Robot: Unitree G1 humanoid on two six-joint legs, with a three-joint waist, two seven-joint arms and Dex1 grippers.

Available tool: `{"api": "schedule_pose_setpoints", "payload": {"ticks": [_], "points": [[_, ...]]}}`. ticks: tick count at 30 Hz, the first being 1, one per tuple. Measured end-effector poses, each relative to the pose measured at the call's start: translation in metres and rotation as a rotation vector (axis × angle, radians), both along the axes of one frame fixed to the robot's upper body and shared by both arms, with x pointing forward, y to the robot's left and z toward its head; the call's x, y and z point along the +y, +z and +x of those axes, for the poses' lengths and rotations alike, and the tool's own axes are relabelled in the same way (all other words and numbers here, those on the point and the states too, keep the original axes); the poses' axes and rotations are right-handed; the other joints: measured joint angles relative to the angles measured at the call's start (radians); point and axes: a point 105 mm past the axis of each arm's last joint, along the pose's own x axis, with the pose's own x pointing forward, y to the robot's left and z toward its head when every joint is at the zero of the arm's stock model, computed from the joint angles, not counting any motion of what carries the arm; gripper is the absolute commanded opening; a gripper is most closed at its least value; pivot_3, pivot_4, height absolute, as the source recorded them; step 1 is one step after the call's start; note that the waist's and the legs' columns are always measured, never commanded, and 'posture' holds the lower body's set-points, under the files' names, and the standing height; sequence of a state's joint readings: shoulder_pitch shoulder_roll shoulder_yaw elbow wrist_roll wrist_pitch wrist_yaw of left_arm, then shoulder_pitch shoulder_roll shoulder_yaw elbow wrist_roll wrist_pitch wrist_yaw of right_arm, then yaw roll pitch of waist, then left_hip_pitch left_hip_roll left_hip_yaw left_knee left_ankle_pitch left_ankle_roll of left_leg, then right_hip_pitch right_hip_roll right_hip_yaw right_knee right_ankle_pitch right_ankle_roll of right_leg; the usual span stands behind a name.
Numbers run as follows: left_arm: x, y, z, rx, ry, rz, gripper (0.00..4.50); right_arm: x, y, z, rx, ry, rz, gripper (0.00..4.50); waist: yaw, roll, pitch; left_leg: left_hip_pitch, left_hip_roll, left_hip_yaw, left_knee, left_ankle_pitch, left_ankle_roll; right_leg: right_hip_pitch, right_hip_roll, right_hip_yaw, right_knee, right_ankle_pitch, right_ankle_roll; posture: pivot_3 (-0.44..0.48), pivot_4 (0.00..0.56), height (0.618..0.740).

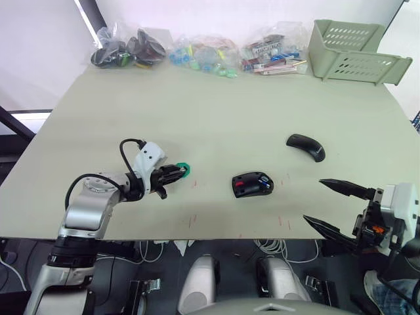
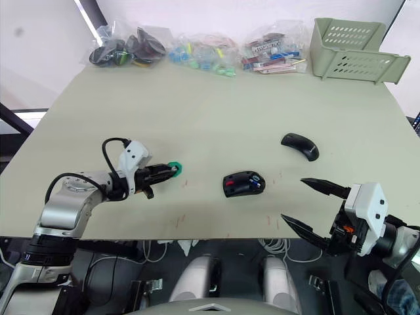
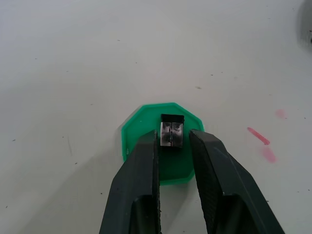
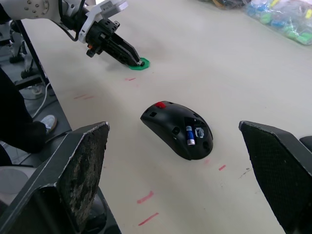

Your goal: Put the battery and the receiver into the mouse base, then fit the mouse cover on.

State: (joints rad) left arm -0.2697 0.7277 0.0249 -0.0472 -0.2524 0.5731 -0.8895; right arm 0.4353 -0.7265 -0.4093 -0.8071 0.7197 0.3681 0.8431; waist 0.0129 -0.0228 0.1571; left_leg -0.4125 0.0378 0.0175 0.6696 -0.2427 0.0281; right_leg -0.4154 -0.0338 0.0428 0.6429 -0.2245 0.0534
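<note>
Left hand closing around the receiver on a green disc; the mouse base waits nearby with its battery already in.

The receiver (image 3: 171,133), a tiny dark stub, sits on the green disc (image 3: 146,122) between the left hand (image 3: 173,139)'s narrowly parted fingers, not clearly clamped. To do this well, pinch the stub squarely and lift straight up so the disc stays put. The mouse base (image 4: 178,129) lies mid-surface, the blue battery (image 4: 189,136) in its compartment. The mouse cover (image 1: 306,146) rests apart. The right hand (image 1: 335,205) hangs wide open, empty. A pale basket (image 1: 354,49) stands at the far corner of the surface (image 1: 230,98).
</note>
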Motion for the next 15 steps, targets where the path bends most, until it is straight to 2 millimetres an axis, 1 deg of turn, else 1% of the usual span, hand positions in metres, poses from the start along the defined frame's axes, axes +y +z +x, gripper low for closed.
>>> {"api": "schedule_pose_setpoints", "payload": {"ticks": [4,5,15], "points": [[-0.0001,0.0000,0.0001,-0.003,-0.003,0.005,1.07,0.0000,0.0000,0.0000,0.000,0.000,0.000,4.50,0.000,0.000,0.000,0.000,0.000,0.000,0.000,0.000,0.000,0.000,0.000,0.000,0.000,0.000,0.000,0.000,0.150,0.740],[-0.0004,-0.0001,0.0001,-0.005,-0.005,0.006,0.56,0.0000,0.0000,0.0000,0.000,-0.001,0.001,4.50,0.000,0.000,0.000,0.000,0.000,0.000,0.000,0.000,0.000,0.000,0.000,0.000,0.000,0.000,0.000,0.000,0.150,0.740],[-0.0004,-0.0002,0.0004,-0.009,-0.012,0.013,0.56,-0.0001,-0.0005,-0.0005,0.005,-0.002,0.003,4.50,0.000,0.000,0.000,0.000,0.000,0.000,0.000,0.000,0.000,0.000,0.000,0.000,0.000,0.000,0.000,0.000,0.150,0.740]]}}
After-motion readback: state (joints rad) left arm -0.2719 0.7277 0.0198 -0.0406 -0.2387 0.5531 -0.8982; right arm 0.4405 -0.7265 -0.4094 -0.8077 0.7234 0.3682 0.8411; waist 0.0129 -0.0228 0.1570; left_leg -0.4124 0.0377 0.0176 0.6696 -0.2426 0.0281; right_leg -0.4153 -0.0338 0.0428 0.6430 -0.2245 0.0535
